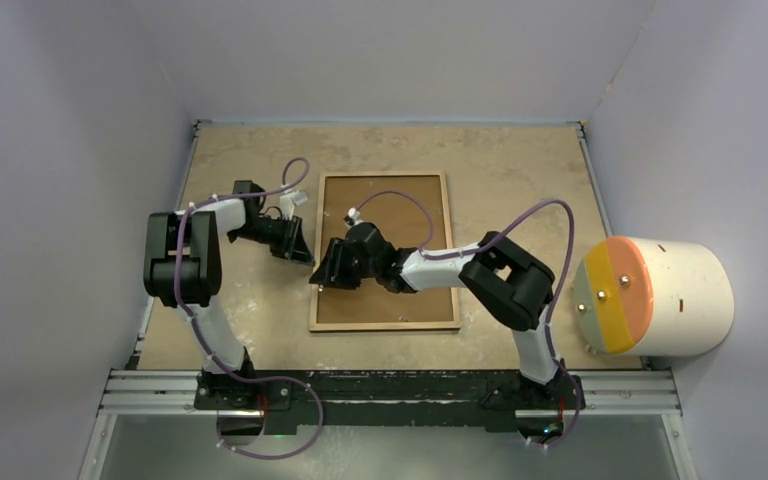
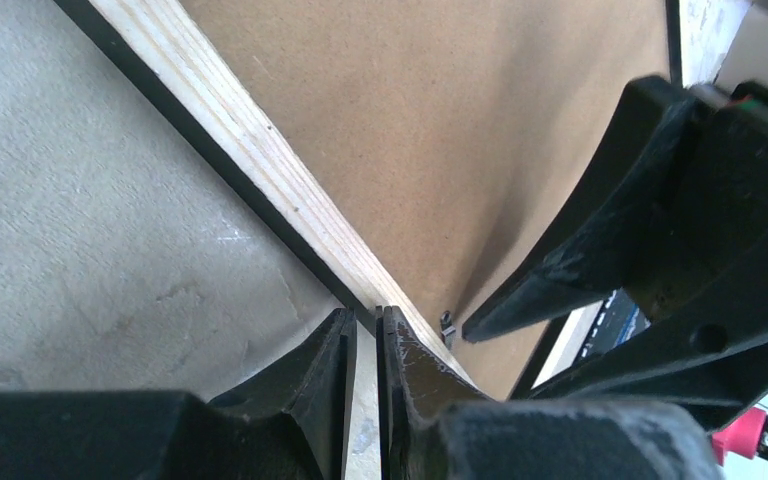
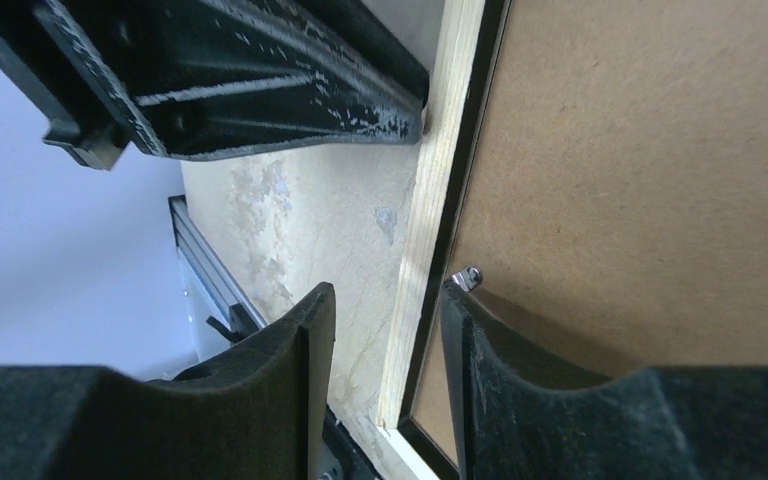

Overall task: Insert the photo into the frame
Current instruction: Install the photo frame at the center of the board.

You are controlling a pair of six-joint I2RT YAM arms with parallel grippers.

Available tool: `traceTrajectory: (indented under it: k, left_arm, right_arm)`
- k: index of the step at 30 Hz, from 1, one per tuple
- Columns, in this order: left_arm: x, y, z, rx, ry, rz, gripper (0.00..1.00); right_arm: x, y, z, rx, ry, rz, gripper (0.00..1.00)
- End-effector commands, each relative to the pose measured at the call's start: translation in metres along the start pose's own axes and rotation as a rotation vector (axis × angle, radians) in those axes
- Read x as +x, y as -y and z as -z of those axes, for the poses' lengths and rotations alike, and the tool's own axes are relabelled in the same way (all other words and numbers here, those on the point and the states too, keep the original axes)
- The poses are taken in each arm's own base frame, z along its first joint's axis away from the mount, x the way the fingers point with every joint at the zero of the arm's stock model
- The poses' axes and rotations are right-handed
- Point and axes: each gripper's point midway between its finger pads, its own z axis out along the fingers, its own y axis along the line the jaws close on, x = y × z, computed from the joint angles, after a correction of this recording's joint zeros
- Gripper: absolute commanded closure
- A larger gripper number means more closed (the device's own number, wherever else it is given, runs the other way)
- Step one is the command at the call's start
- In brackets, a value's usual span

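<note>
The frame (image 1: 450, 250) lies back up on the table, with a light wood rim (image 2: 250, 150) (image 3: 435, 180) around a brown backing board (image 1: 430, 290) (image 2: 440, 120) (image 3: 640, 180). The photo is hidden. My left gripper (image 1: 305, 256) (image 2: 365, 312) is shut to a thin slit. Its tips rest against the outer edge of the frame's left rim. My right gripper (image 1: 326, 275) (image 3: 388, 290) is open astride that same rim. One finger is over the table. The other rests on the board by a small metal tab (image 3: 470, 277).
A white drum (image 1: 660, 297) with an orange, yellow and green face lies at the table's right edge. Pale walls close in the back and sides. A metal rail (image 1: 390, 385) runs along the near edge. The two grippers are close together.
</note>
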Motion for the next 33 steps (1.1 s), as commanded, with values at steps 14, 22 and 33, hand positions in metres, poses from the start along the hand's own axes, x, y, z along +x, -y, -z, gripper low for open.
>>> traceTrajectory:
  k: [14, 22, 33]
  left_arm:
    - [-0.005, -0.011, 0.026, -0.116, -0.053, -0.188, 0.83]
    - [0.006, 0.002, 0.021, -0.065, -0.060, -0.182, 0.83]
    - [0.012, 0.019, 0.007, 0.068, -0.071, -0.145, 0.82]
  right_arm:
    - [-0.169, 0.086, 0.141, 0.273, 0.391, -0.037, 0.20]
    - [-0.200, 0.107, 0.173, 0.345, 0.496, 0.008, 0.22]
    - [-0.059, -0.001, 0.073, 0.029, 0.188, 0.038, 0.37]
